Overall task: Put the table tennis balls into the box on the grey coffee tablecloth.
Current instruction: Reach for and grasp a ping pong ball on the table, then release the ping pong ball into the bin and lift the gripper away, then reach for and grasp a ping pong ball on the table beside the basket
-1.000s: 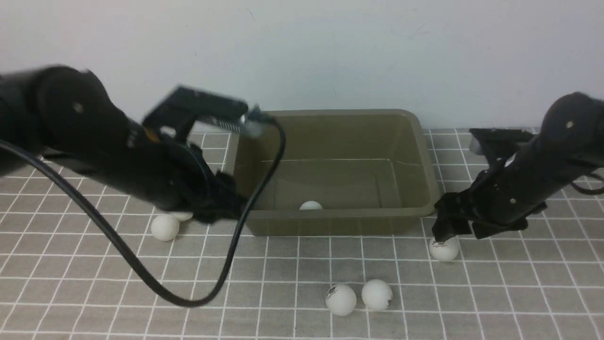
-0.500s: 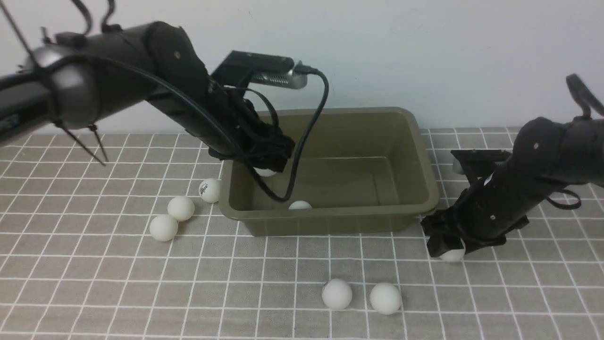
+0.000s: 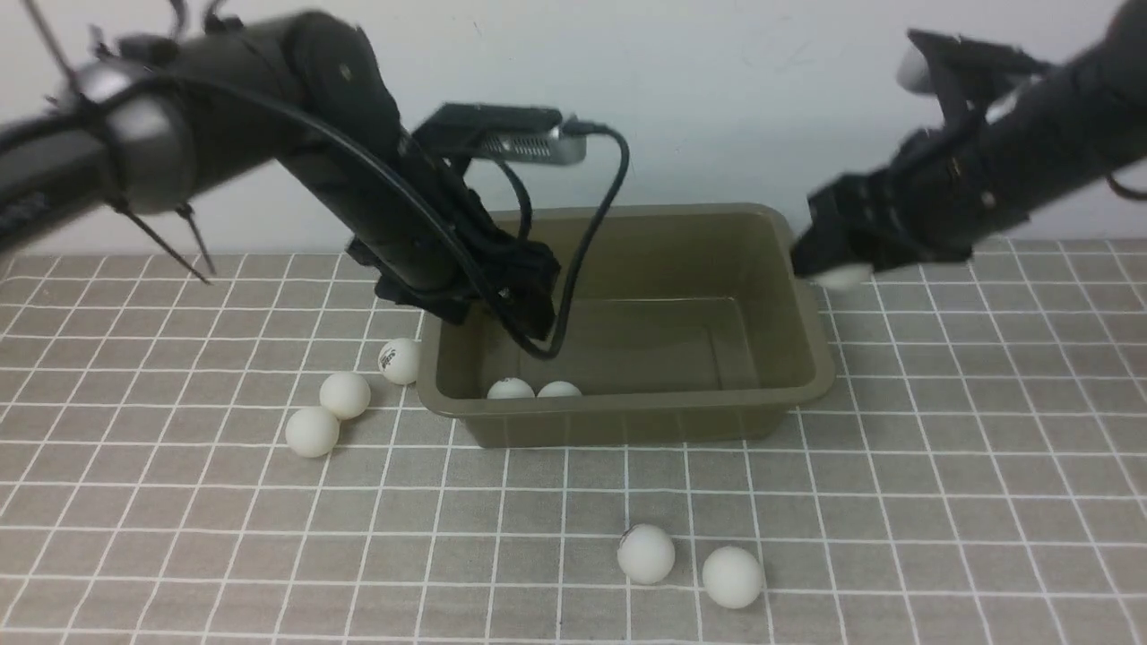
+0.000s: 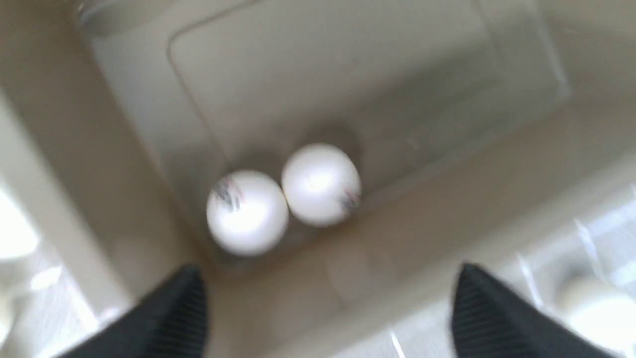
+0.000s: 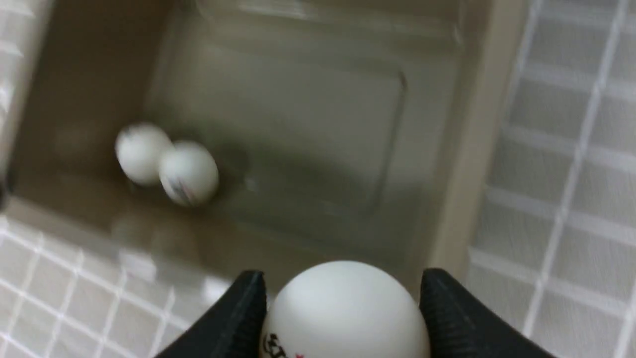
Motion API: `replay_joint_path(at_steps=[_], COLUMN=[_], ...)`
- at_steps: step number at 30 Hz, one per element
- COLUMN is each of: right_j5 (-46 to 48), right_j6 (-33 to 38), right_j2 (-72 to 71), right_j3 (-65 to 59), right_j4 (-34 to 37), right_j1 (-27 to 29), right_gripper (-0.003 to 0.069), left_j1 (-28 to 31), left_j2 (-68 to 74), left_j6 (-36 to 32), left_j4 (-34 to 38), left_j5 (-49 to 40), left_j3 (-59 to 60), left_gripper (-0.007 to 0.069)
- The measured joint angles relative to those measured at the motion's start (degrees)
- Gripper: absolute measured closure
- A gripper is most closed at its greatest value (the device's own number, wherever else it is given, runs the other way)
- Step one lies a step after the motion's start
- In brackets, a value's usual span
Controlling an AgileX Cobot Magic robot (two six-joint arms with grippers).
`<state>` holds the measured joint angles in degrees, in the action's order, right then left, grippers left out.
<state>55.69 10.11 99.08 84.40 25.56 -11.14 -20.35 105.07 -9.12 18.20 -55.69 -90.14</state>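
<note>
The right gripper (image 3: 833,269), clamped on one ball (image 5: 345,308), hangs above the box (image 3: 627,421) at its right rim, the open floor toward its 8 o'clock. The left gripper (image 3: 515,309), wide apart and empty, hovers over two balls (image 4: 247,211) at the box's left end. Five loose balls (image 3: 645,553) lie on the tablecloth (image 3: 941,502).

We see the box (image 3: 627,414) at the back of the cloth (image 3: 941,484), with two balls (image 3: 511,388) touching in its near-left corner. Left of the box we find three balls (image 3: 345,394) on the cloth, one just beside the wall. In front lies a pair of balls (image 3: 645,553), near each other. Over the box's right rim we spot a lone ball (image 3: 840,276), gripped by the right gripper (image 5: 343,277).
</note>
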Motion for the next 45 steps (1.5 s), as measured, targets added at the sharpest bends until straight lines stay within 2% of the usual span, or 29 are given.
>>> replay_joint_path(at_steps=[1,2,4,6,7,9,12,15,17,21,22,23,26,30,41,44,45], right_j5=[1.72,2.74,5.93,9.18,9.47,12.41,14.5,14.66,14.73,14.78,14.78,14.98,15.33,16.06,16.05,16.05,16.05], right_j6=[0.04,0.04,-0.25,-0.48,-0.48,-1.14,-3.31,-4.61,-5.62,-7.28,-7.34,-7.34,-7.5,-7.75,-7.75,-7.75,-7.75], right_j2=[3.86,5.91,11.38,15.77,16.09,18.48,19.24,17.83,15.68,4.3,3.06,-1.74,-8.47,-15.17,-18.84,-18.84,-18.84], right_j3=[4.35,6.33,11.08,14.8,15.08,17.69,20.56,21.75,21.04,11.54,10.98,6.5,-0.53,-8.53,-9.51,-9.51,-9.51], right_j4=[-0.02,-0.02,0.03,-0.08,-0.08,-0.24,-2.06,-5.04,-7.3,-11.75,-12.02,-12.87,-14.04,-15.74,-13.64,-13.57,-13.52], right_j1=[-0.13,-0.26,-0.5,-0.91,-0.91,-1.26,-1.45,-1.45,-1.45,-1.45,-1.45,-1.45,-1.45,-1.45,-1.45,-1.45,-1.45], right_gripper=[0.0298,0.0298,0.0292,0.023,0.0222,0.0127,0.0047,0.0052,0.0087,0.0239,0.0246,0.03,0.0368,0.041,0.0415,0.0415,0.0415], left_j1=[-0.11,-0.11,-0.11,-0.22,-0.31,-1.47,-4.44,-7.86,-9.95,-14.62,-14.9,-15.79,-16.38,-16.71,-16.85,-16.91,-16.91], left_j2=[-3.15,-5.68,-11.41,-16.03,-16.78,-19.53,-19.86,-17.37,-15.03,-6.51,-5.69,-2.1,2.44,7.64,12.13,12.75,12.82], left_j6=[0.53,0.56,0.56,0.01,-0.13,-1.39,-4.0,-5.66,-5.99,-5.75,-5.69,-5.24,-4.88,-4.7,-4.54,-4.47,-4.47], left_j4=[-1.11,-1.6,-1.9,-0.9,-0.72,1.24,3.36,3.72,4.01,4.13,4.13,4.08,3.88,3.59,3.8,3.65,3.65], left_j5=[-2.65,-3.76,-5.23,-5.42,-5.42,-4.84,-1.72,1.77,3.92,6.81,6.92,8.3,9.77,10.99,13.54,13.54,13.37], left_j3=[0.47,1.36,4.81,9.6,10.13,15.93,21.72,23.65,23.58,19.78,19.53,17.32,14.48,12.17,11.87,11.73,11.68], left_gripper=[0.0314,0.0431,0.0568,0.0611,0.0613,0.0628,0.0623,0.0572,0.0517,0.0295,0.0284,0.0203,0.0139,0.0121,0.0131,0.0179,0.0233])
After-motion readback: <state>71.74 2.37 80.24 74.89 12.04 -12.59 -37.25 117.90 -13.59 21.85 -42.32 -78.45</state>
